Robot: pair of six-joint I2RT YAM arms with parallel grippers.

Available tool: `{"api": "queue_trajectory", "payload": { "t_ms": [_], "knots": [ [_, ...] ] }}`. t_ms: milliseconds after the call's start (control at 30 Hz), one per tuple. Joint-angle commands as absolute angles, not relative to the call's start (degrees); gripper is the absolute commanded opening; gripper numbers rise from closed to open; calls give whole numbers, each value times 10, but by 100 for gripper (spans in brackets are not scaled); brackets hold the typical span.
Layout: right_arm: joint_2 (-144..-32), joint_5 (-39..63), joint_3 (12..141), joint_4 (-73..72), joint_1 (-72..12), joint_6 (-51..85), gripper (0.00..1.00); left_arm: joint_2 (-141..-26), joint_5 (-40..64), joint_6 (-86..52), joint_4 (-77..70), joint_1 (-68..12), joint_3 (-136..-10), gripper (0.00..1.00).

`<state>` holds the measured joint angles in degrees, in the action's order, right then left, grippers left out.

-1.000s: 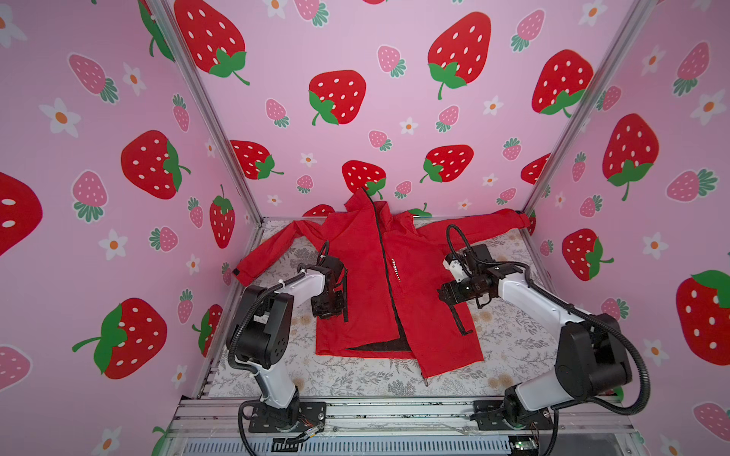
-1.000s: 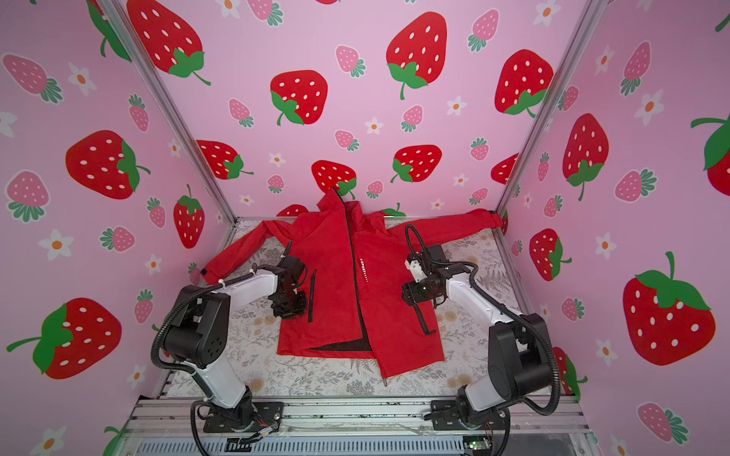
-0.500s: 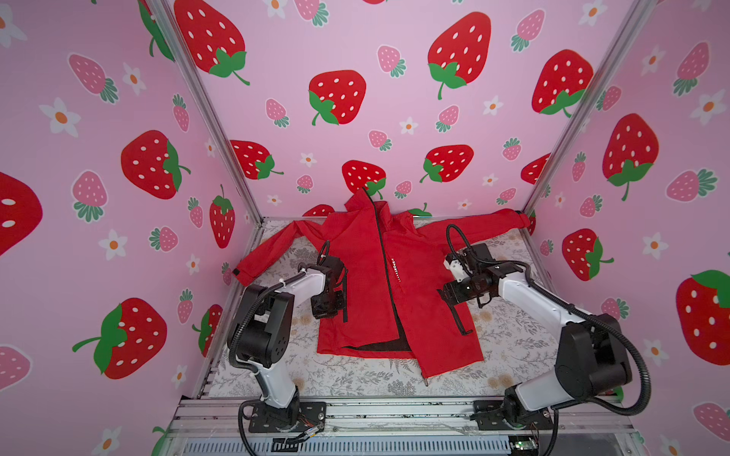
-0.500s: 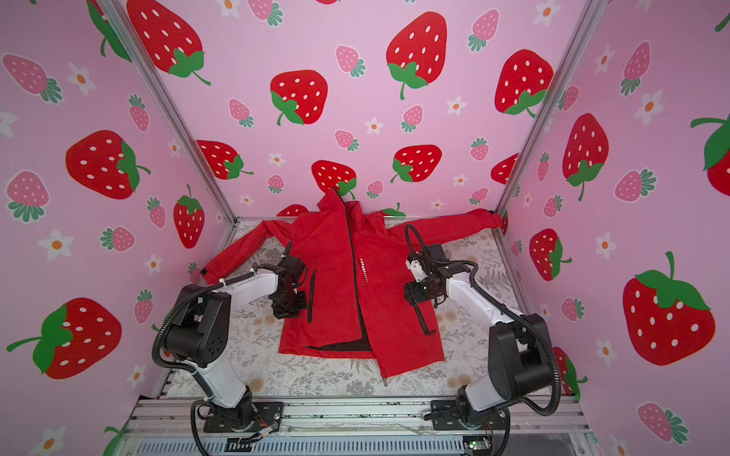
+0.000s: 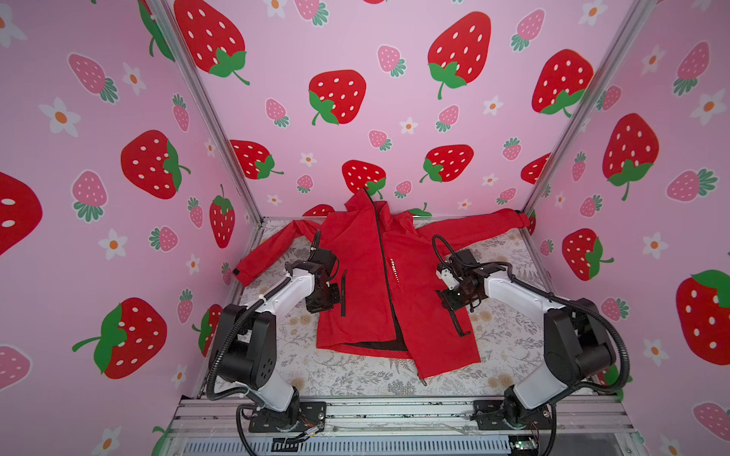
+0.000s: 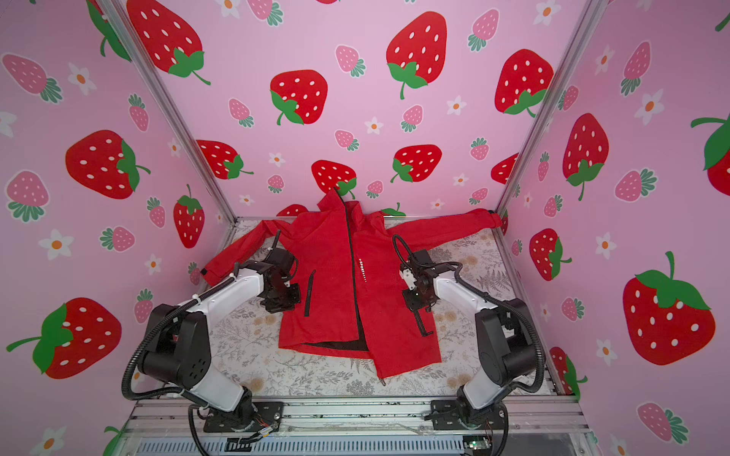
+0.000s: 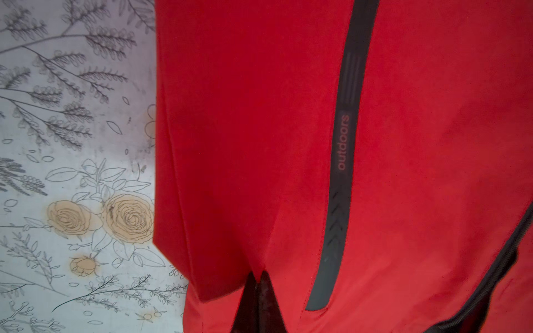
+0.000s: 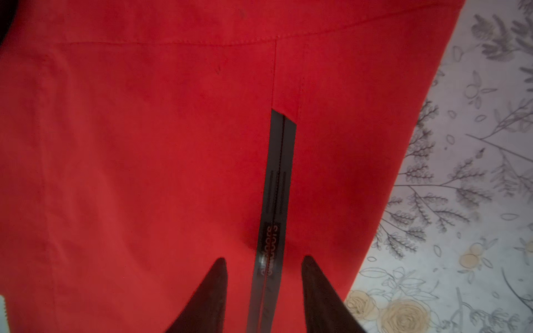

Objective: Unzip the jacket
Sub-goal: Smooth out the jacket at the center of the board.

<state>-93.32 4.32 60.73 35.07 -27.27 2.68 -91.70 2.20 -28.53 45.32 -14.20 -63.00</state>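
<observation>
Red jacket [image 5: 367, 284] lies front-up, sleeves spread, hem parted showing dark lining.

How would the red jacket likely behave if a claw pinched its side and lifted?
Probably floppy: the jacket lies flat, and its fabric ridges up at the left claw. Lifted there, it would likely drape and trail rather than rise whole. Pushed, the thin, spread-out cloth may crumple or slide on the floral table cover.

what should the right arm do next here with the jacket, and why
Probably close the right gripper: its jaws stand apart astride the black pocket zipper, tips on the red jacket, while the left gripper is shut on the other front panel's fabric.
</observation>
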Motion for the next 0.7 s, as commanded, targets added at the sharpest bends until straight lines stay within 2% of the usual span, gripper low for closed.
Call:
{"api": "queue_trajectory", "payload": {
  "t_ms": [0, 167, 400, 667],
  "knots": [
    [-947, 39, 625, 363, -277, 41, 43, -908, 18, -281, 483, -129, -631, 0],
    [-968, 40, 626, 366, -283, 51, 44, -910, 39, -284, 459, -122, -610, 0],
    [-957, 95, 614, 348, -292, 69, 31, -917, 53, -284, 445, -120, -603, 0],
    [-972, 78, 606, 345, -291, 104, 28, -912, 51, -279, 447, -116, -602, 0]
  ]
}}
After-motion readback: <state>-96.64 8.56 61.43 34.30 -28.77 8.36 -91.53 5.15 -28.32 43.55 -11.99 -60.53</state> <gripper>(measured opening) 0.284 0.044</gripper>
